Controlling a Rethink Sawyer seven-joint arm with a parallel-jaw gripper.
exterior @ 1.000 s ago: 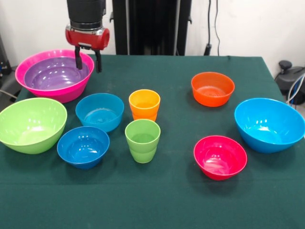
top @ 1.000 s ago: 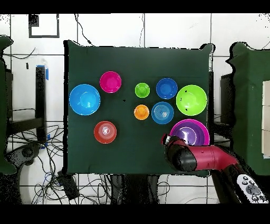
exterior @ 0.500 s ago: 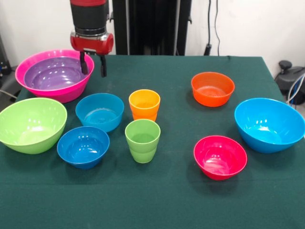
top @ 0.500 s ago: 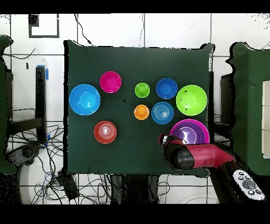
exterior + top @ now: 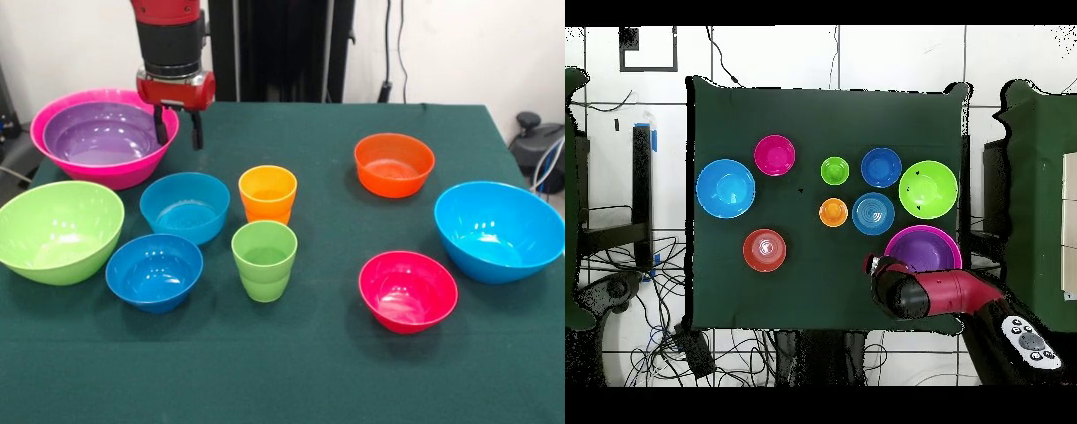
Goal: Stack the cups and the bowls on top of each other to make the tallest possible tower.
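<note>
The tower point(image 5: 104, 137) so far is the purple bowl point(image 5: 93, 134) nested in the pink bowl point(image 5: 132, 172) at the desk point(image 5: 318, 371) corner. Our claw point(image 5: 178, 128) hangs beside its rim, fingers parted, empty. We should next centre over the lime green bowl point(image 5: 57, 231) and grip its rim squarely

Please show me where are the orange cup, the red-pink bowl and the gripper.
orange cup point(image 5: 267, 193), front view, on its front wall.
red-pink bowl point(image 5: 408, 291), front view, on its inner bottom.
gripper point(image 5: 178, 130), front view, midway between its fingertips.

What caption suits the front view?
Open gripper beside purple bowl nested in pink bowl, other bowls and cups unstacked.
</note>
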